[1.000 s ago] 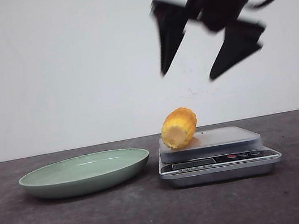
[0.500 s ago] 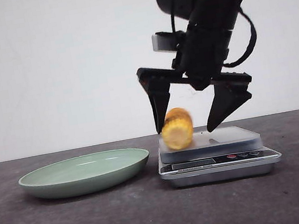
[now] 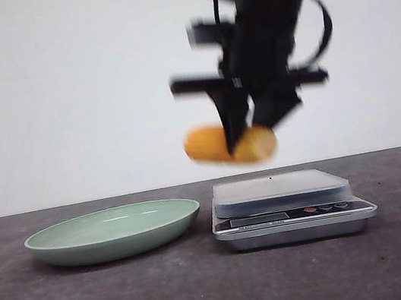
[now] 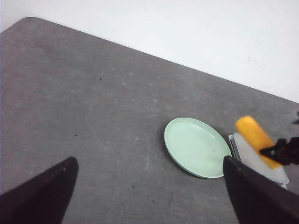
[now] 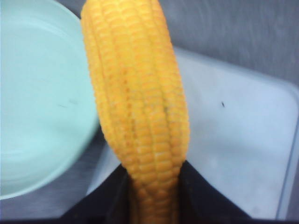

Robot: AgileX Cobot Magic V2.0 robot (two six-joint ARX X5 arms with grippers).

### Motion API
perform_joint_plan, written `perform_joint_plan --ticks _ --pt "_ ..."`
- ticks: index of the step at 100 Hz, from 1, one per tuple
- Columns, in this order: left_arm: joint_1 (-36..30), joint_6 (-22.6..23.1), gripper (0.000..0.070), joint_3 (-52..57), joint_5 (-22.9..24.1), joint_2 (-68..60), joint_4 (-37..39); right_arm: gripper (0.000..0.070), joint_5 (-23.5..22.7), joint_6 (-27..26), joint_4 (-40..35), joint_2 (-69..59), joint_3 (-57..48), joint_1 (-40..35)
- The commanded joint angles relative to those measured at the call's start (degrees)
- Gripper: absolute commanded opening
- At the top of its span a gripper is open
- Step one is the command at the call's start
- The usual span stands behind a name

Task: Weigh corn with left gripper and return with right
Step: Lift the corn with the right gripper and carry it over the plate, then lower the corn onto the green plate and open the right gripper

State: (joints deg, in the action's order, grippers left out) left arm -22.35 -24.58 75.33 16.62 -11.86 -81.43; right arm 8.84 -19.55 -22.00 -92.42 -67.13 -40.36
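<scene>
The yellow-orange corn hangs in the air above the left edge of the scale, held crosswise by my right gripper, which is shut on it. In the right wrist view the corn fills the middle, pinched between the two black fingers, over the scale's platform and the rim of the green plate. My left gripper is open and empty, high above the bare table; its view shows the plate, the corn and the scale far off.
The pale green plate lies left of the scale on the dark grey table. A white wall stands behind. The scale's display and buttons face the front edge.
My right gripper came down around the corn on the scale, shut on it and lifted it off the platform, a little to the left.
</scene>
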Motion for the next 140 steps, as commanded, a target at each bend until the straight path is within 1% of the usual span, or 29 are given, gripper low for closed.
perform_joint_plan --ticks 1,9,20,29,37,43,52,65,70,85,97,100,102,104,107,109,111,117,118,130,140 --pt "-0.13 0.98 0.059 0.7 0.02 0.04 -1.25 0.0002 0.09 2.4 1.31 2.91 -3.04 -2.16" --pt "-0.11 0.98 0.059 0.7 0.04 0.04 -1.25 0.0001 0.02 2.54 1.42 5.4 -5.77 -4.63" --pt "-0.11 0.96 0.059 0.7 0.24 0.04 -1.16 0.0001 0.02 2.47 0.94 5.62 -11.87 -8.28" --pt "-0.11 0.94 0.059 0.7 0.26 0.04 -1.14 0.0001 0.15 2.32 1.2 3.85 -16.48 -10.64" --pt "-0.11 0.94 0.059 0.7 0.28 0.04 -1.11 0.0001 0.13 0.94 1.11 1.01 -20.09 -12.2" --pt "-0.11 0.92 0.059 0.7 0.28 0.04 -1.11 0.0001 0.07 -0.2 0.98 -1.51 -22.1 -12.39" --pt "-0.11 0.85 0.059 0.7 0.28 0.04 -1.11 0.0001 -1.33 -1.75 1.2 -5.68 -24.17 -12.39" --pt "-0.11 0.7 0.059 0.7 0.24 0.04 -1.18 0.0001 -1.33 -6.25 1.31 -12.13 -24.83 -11.91" --pt "-0.11 0.7 0.059 0.7 0.24 0.04 -1.14 0.0001 -1.42 -7.45 0.59 -14.69 -24.83 -11.47" --pt "-0.11 0.72 0.059 0.7 0.26 0.04 -1.16 0.0001 -1.42 -8.87 -3.78 -21.7 -24.83 -10.32" --pt "-0.11 0.76 0.059 0.7 0.26 0.04 -1.16 0.0004 -2.99 -12.52 -6.03 -25.92 -24.81 -9.53" --pt "-0.11 0.74 0.059 0.7 0.26 0.04 -1.16 0.0015 -3.21 -13.09 -6.05 -26.6 -24.81 -9.51" --pt "-0.11 0.76 0.059 0.7 0.26 0.04 -1.18 0.0028 -3.23 -13.38 -6.08 -26.93 -24.81 -9.51" --pt "-0.11 0.76 0.059 0.7 0.26 0.04 -1.22 0.0057 -3.23 -13.62 -6.1 -27.12 -24.81 -9.51" --pt "-0.11 0.76 0.059 0.7 0.26 0.04 -1.29 0.0141 -3.17 -13.68 -6.05 -27.32 -24.81 -9.53" --pt "-0.11 0.76 0.059 0.7 0.26 0.04 -1.29 0.0222 -3.02 -13.66 -5.88 -27.5 -24.81 -9.53" --pt "-0.11 0.76 0.0591 0.7 0.26 0.04 -1.31 0.0318 -2.86 -13.68 -5.68 -27.5 -24.81 -9.57" --pt "-0.11 0.76 0.059 0.7 0.24 0.04 -1.31 0.0678 -2.82 -13.6 -4.48 -27.5 -24.81 -9.94" --pt "-0.11 0.76 0.059 0.7 0.24 0.04 -1.31 0.07 -2.84 -13.57 -4.15 -27.5 -24.81 -10.03" --pt "-0.11 0.96 0.059 0.7 0.24 0.04 -1.29 0.07 -3.61 -12.17 -1.25 -27.04 -24.83 -10.91" --pt "-0.11 1.25 0.059 0.7 0.26 0.04 -1.29 0.07 -5.57 -9.84 0.07 -24.9 -24.83 -10.93"
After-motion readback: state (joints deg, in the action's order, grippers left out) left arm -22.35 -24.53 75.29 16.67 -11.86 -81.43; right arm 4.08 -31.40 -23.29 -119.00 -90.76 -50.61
